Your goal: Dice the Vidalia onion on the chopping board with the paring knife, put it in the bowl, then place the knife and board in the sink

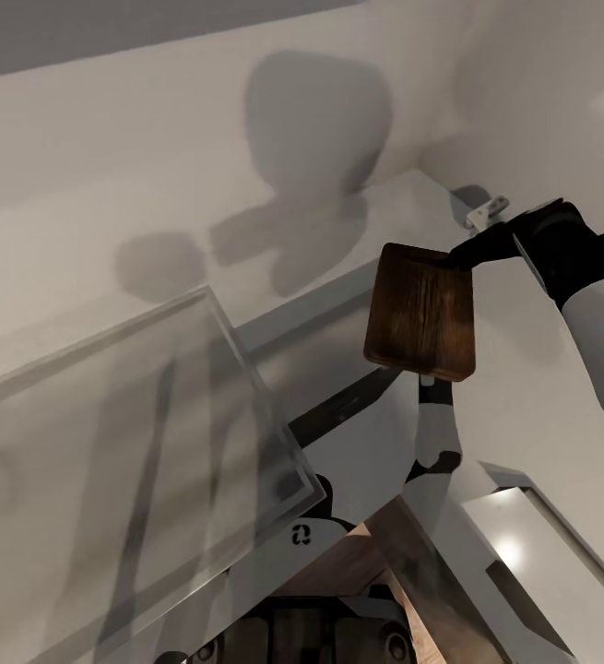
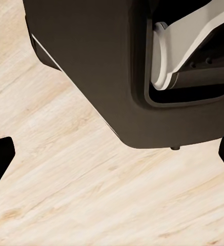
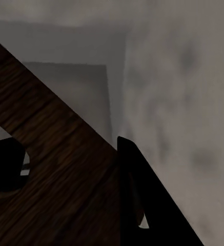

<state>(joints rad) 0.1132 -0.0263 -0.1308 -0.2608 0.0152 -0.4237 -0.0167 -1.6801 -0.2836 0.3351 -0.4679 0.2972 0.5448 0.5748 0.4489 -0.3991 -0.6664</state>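
Chopping board [image 1: 421, 314] lengthwise upright in right end effector [image 1: 460, 255]

Right gripper [image 1: 463, 255] raised, clamped on chopping board [image 1: 421, 314], left gripper [image 2: 112, 154] spread wide, pointing down

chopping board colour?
Dark brown wood grain; the chopping board shows best in the head view.

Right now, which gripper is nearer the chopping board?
Right. The right gripper is clamped on the chopping board's edge, holding it aloft. The left gripper hangs open over the wooden floor.
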